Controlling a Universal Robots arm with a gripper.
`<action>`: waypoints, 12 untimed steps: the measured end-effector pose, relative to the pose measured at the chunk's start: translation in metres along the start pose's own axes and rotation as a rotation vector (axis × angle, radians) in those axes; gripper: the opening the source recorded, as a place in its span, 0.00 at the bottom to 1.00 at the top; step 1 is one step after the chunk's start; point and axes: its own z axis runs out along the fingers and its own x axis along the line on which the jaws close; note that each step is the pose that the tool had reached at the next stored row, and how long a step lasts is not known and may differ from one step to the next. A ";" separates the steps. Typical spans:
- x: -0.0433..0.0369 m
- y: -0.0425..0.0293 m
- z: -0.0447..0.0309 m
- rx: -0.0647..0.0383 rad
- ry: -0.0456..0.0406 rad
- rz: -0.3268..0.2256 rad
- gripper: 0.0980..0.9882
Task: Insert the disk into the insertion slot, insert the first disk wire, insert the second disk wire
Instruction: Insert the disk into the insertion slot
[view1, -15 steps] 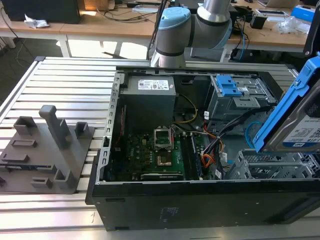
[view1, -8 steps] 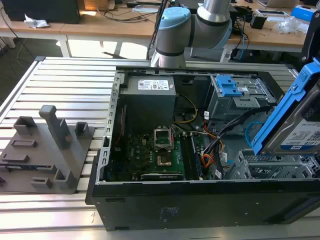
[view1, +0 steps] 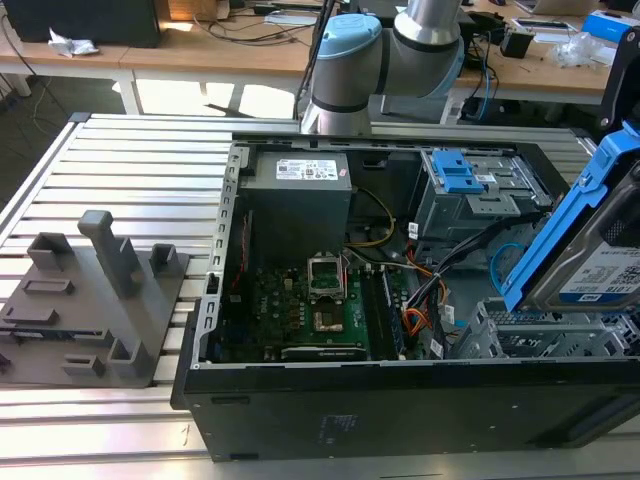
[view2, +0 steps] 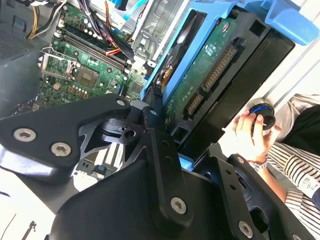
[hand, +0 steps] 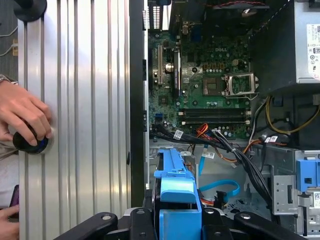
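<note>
Fingers (view2: 151, 116) of the gripper (hand: 180, 222) are clenched on the disk (view1: 590, 250), pressing against the sides of its bright blue caddy. In the exterior view the disk hangs steeply tilted, label side showing, over the near corner of the open computer case (view1: 300, 420) at the exterior view's right. Its lower end is just above the insertion slot (view1: 520, 335), the perforated grey cage, and has not entered it; I cannot tell whether they touch. The second wrist view shows the disk's green circuit board and connectors facing the camera. Beyond the slot stands the grey bay with blue latches (view1: 462, 178), and a blue cable (hand: 222, 186) and an orange-and-black wire bundle (hand: 235, 150) lie loose beside the motherboard (view1: 320, 300). The case rests on a slatted aluminium worktop (view1: 130, 170), with a grey fixture (view1: 100, 300) near its edge at the exterior view's left. A person's hand (hand: 25, 117) grips a round black knob (hand: 30, 142) on the worktop.
</note>
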 end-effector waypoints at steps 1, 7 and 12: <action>0.0000 0.0000 0.0003 0.000 0.0000 0.000 0.30; -0.0001 -0.0002 0.0035 0.000 0.0000 0.000 0.30; -0.0001 -0.0003 0.0067 0.000 0.0001 0.000 0.30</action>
